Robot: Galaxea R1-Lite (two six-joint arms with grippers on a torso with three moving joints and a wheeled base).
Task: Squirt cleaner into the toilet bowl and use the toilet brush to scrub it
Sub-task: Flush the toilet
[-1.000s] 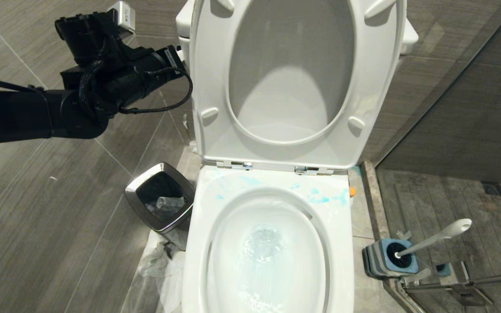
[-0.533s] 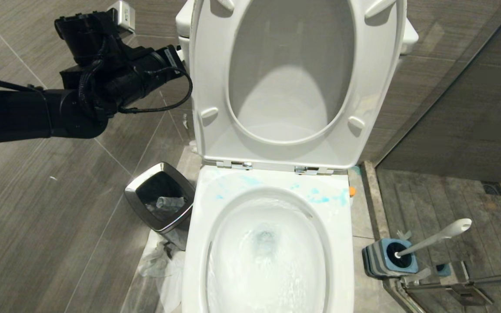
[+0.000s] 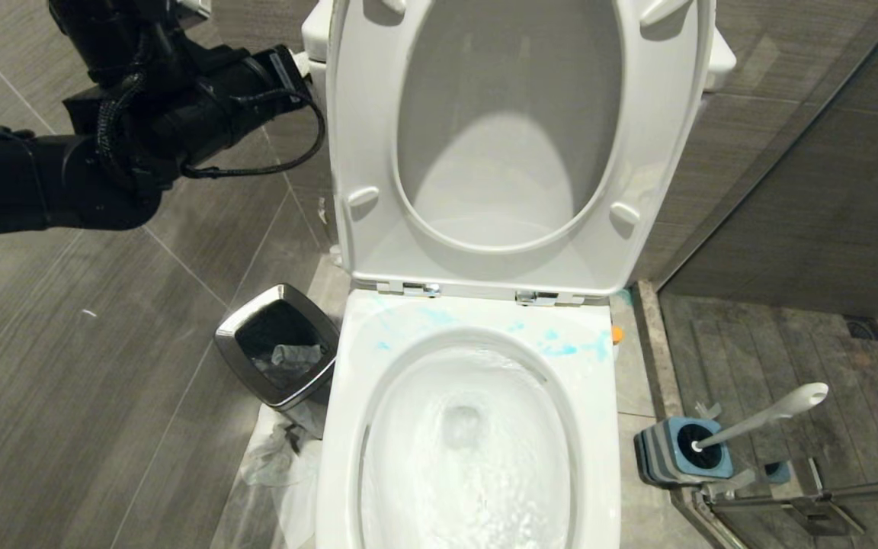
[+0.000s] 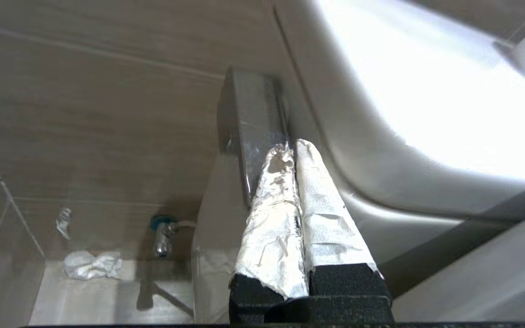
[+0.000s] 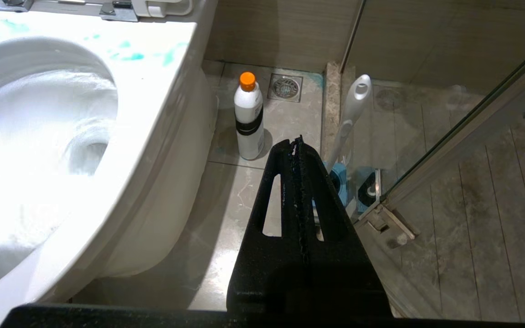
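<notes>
Glossy oval bowl [image 3: 347,427] swirls with foamy water, turquoise cleaner [image 3: 561,349] smearing its rim. Foil-wrapped left end effector [image 4: 290,150] and black right end effector [image 5: 297,145] are both closed and empty.

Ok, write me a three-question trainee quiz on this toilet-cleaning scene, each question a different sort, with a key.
1. True or false: the toilet brush stands in its holder.
2. Which side of the toilet bowl is the steel bin on in the head view: A left, B right?
3. Fill in: the blue cleaner smears lie on the bowl's back rim, just below the ____.

Key: 1 true; 2 A; 3 hinges.
</notes>
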